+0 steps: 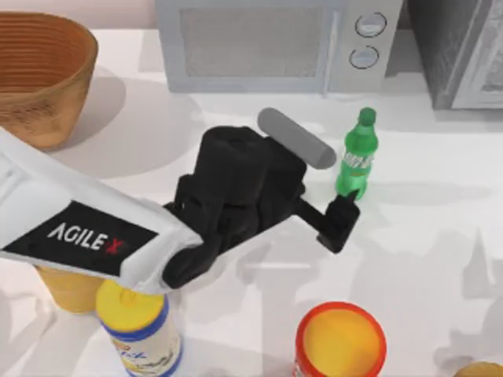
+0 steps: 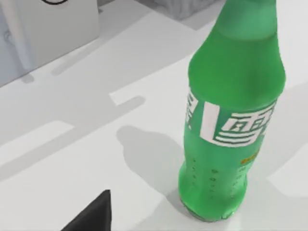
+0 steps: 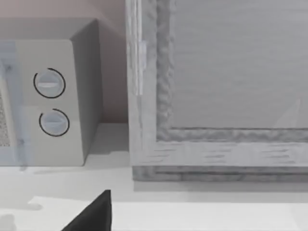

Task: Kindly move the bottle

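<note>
The bottle [image 1: 357,155] is slim translucent green plastic with a green cap and a white-and-green label band. It stands upright on the white table, right of centre and in front of the microwave. My left gripper [image 1: 344,218] is open just in front of the bottle's base, with its fingertips close to the base but not around it. In the left wrist view the bottle [image 2: 231,120] stands close by, and one dark finger [image 2: 94,216] shows apart from it. My right arm is parked; its wrist view shows one dark finger [image 3: 94,214] facing the back of the table.
A microwave [image 1: 267,43] and a grey cabinet [image 1: 464,47] line the back edge. A wicker basket [image 1: 39,71] stands at the back left. Near the front are a yellow-lidded white and blue canister [image 1: 141,330] and a red-rimmed orange tub [image 1: 339,342].
</note>
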Available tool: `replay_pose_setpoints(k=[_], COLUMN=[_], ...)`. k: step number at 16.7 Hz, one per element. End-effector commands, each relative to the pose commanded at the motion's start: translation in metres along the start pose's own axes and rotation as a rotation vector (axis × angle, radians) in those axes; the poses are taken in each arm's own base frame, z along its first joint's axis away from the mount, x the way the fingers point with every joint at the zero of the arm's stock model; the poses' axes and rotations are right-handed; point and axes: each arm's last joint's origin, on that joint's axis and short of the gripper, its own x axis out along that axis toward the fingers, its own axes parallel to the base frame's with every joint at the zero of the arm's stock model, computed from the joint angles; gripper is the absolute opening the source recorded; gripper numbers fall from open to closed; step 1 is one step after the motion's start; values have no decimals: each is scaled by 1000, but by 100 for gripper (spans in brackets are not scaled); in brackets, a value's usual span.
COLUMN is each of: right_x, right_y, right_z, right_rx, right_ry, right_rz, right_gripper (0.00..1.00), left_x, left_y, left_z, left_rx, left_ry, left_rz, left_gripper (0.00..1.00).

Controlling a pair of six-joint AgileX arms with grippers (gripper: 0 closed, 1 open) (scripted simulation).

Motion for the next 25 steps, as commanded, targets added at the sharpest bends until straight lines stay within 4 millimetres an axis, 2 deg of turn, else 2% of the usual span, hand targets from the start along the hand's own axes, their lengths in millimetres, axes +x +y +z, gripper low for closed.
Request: replay_pose_setpoints(k=[4, 8, 13, 18, 25], right_x=[0, 0, 0, 0, 0], right_y=[0, 0, 0, 0, 0], right_z=[0, 0, 0, 0, 0], right_rx=[0, 0, 0, 0, 0], right_ry=[0, 0, 0, 0, 0], right_rz=[0, 0, 0, 0, 0], right_gripper=[100, 100, 100, 100, 100], left_x=[14, 51, 95, 101, 101], left_y=[-6, -9, -3, -2, -2], left_z=[11, 15, 4, 1, 1], left_rx=[2, 2, 2, 2, 2], left_ry=[-5, -4, -2, -4, -4], left_rz=[-3, -4, -4, -4, -4], left_gripper=[100, 100, 100, 100, 47])
